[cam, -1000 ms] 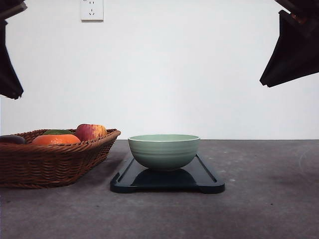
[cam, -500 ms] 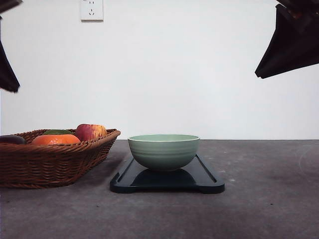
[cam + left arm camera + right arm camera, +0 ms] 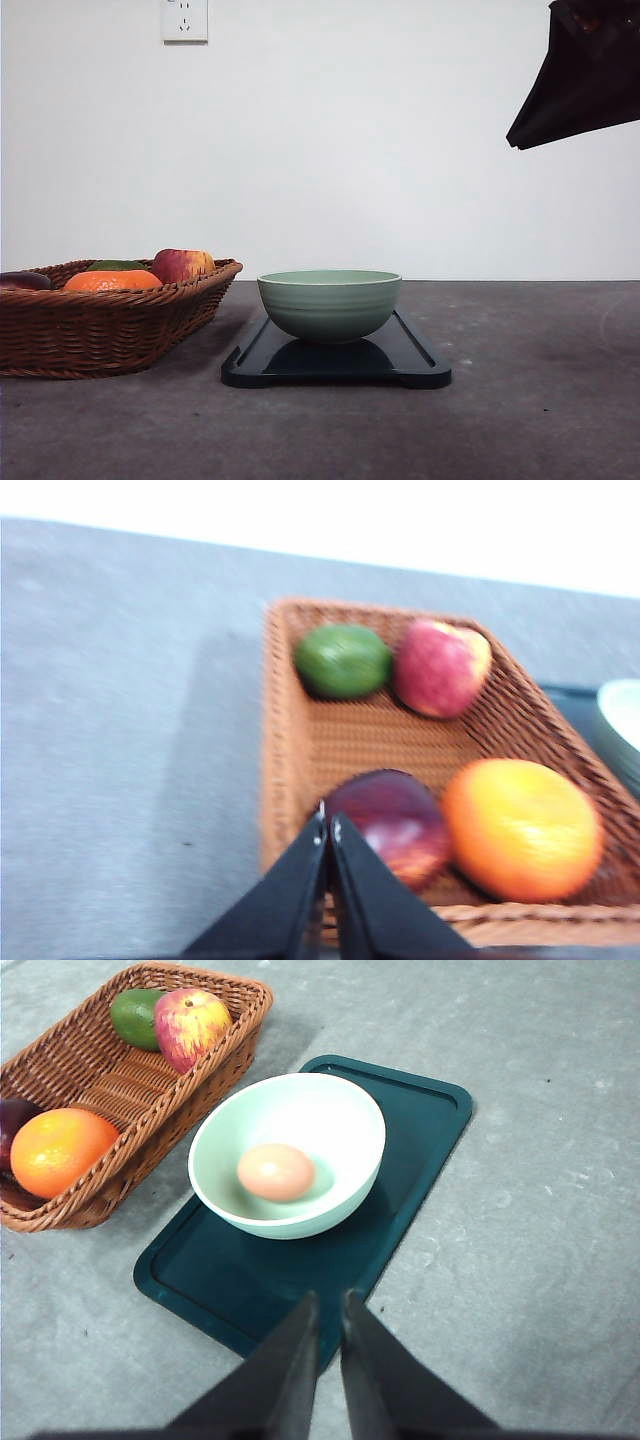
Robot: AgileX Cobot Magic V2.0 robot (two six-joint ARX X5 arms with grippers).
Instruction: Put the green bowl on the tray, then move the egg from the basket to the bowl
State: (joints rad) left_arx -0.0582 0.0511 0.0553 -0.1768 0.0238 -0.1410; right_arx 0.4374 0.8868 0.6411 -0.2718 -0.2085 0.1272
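Your green bowl (image 3: 288,1155) sits on the tray (image 3: 400,1160) with the egg (image 3: 276,1172) inside it, resting on the bowl's floor. Beside the tray on the worktop (image 3: 520,420), the basket (image 3: 120,1090) carries an apple (image 3: 191,1024), a green fruit (image 3: 135,1016), an orange (image 3: 58,1148) and a dark purple fruit (image 3: 392,825). Your left hand (image 3: 328,830) hangs over the basket's near end, fingers pressed together, empty. Your right hand (image 3: 327,1312) hovers to the right of the tray, narrow gap, empty. Since a second ago, the left arm has left the front view; the right has risen slightly.

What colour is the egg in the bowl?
Light brownish-tan. The egg shows best in the right wrist view, inside the bowl.
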